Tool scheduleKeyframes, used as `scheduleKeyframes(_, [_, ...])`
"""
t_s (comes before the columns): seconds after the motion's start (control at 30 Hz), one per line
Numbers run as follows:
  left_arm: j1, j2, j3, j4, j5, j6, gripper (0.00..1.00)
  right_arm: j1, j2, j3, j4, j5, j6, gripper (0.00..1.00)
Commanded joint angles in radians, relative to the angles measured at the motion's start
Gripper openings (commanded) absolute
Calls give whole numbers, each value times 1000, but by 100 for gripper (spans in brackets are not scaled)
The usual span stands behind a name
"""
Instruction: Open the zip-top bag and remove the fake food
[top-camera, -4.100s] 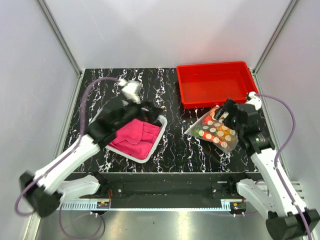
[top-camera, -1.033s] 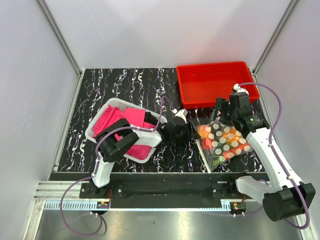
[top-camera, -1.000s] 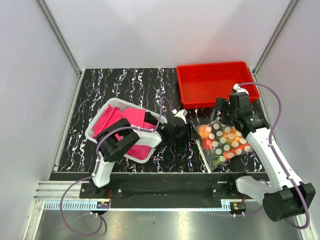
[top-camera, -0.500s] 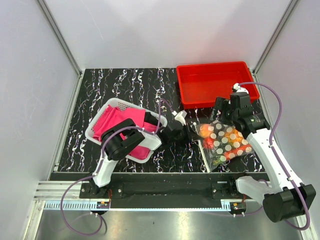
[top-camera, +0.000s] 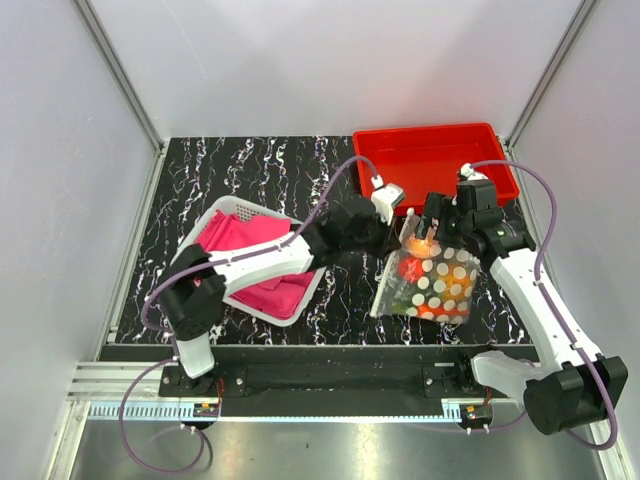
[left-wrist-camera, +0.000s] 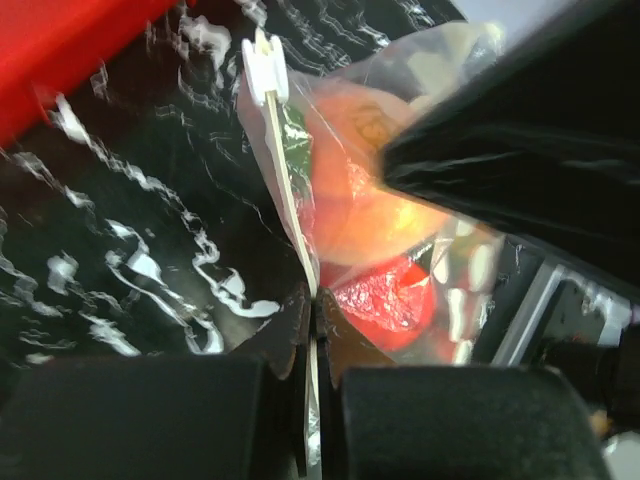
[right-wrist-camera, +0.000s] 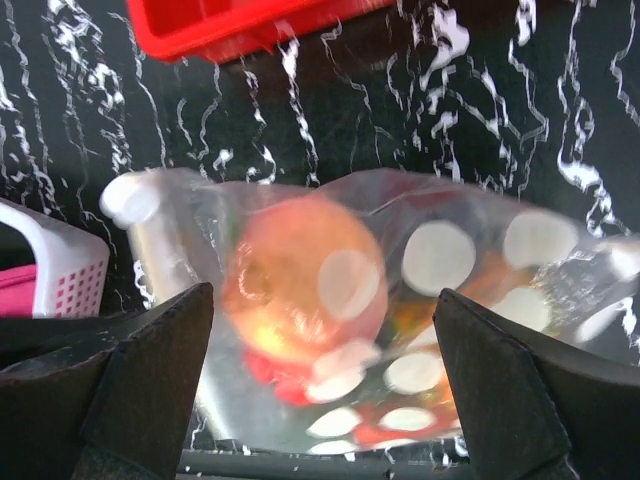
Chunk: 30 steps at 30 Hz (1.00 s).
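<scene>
Newly hoisted zip-top bag (top-camera: 428, 285), fake food (top-camera: 413, 243) still inside.

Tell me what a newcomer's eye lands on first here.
The dotted zip-top bag, bright with fake food, sits right of centre. The left gripper pinches its white zip strip; the right gripper straddles its top, wide open. A red tray stands behind.

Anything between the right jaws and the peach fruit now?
Yes: the zip-top bag itself. The peach fruit lies inside its dotted film, between the right gripper's open jaws. The left gripper pinches the bag's white zip strip; no opening shows.
</scene>
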Motion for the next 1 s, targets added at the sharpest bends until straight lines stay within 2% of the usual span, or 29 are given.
scheduleKeyframes(0.0, [50, -96, 117, -254, 102, 316, 0, 4, -47, 56, 69, -33, -79, 100])
scheduleKeyframes(0.13, [124, -116, 157, -354, 311, 422, 0, 4, -88, 56, 142, -86, -121, 100])
scheduleKeyframes(0.23, [173, -114, 187, -426, 453, 505, 0, 4, -136, -3, 262, -249, -177, 100])
scheduleKeyframes(0.27, [191, -119, 192, -458, 475, 525, 0, 4, -146, -31, 302, -337, -191, 100])
scheduleKeyframes(0.43, [216, -154, 221, -576, 551, 681, 0, 2, -223, -167, 478, -467, -224, 100])
scheduleKeyframes(0.5, [237, -168, 248, -604, 599, 702, 0, 4, -248, -197, 524, -522, -221, 100])
scheduleKeyframes(0.7, [247, -168, 376, -700, 663, 741, 0, 2, -304, -186, 523, -547, -201, 99])
scheduleKeyframes(0.97, [248, -130, 517, -822, 778, 806, 0, 2, -347, -203, 546, -573, -270, 100])
